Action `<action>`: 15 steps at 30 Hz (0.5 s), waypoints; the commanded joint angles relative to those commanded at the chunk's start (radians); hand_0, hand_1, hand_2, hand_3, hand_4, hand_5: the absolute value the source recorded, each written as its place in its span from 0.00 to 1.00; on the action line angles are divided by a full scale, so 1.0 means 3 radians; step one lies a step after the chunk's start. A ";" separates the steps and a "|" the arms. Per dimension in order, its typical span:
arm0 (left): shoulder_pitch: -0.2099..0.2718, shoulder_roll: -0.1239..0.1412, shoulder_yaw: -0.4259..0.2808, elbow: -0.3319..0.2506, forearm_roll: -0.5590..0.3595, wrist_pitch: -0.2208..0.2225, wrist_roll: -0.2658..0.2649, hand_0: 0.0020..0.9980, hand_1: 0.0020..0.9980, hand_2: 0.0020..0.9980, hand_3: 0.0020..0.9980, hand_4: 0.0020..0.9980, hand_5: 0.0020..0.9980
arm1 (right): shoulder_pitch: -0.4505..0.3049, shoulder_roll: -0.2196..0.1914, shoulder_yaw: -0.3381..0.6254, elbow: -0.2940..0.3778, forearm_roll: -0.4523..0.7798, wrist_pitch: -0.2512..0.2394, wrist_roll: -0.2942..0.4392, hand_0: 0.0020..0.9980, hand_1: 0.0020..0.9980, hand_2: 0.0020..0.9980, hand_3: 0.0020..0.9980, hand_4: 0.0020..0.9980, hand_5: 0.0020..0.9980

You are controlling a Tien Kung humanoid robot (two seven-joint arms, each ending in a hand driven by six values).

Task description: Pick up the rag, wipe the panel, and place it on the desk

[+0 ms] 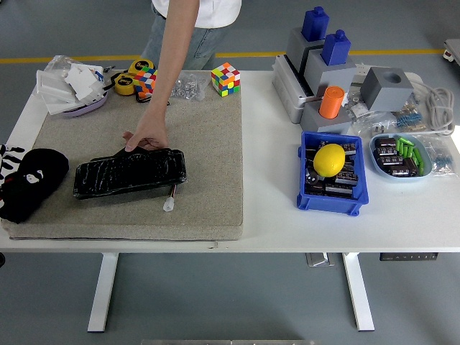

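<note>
Moving at the table's left edge, my left hand (8, 162) is against the black rag (32, 183), which lies bunched on the mat's (208, 144) left end; I cannot tell whether my fingers are closed on it. Beside it lies the black panel (129, 172), steadied from behind by a person's hand (146, 136).

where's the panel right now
In the head view the black panel lies on the left half of the beige mat, a person's hand resting on its far edge.
</note>
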 joint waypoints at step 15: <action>0.0037 0.0061 -0.0116 -0.0162 -0.0002 -0.0010 0.0023 0.37 0.56 0.62 0.74 1.00 0.83 | 0.0014 0.0009 0.0035 -0.0005 -0.0015 -0.0006 0.0006 0.74 0.63 0.69 0.60 0.97 0.58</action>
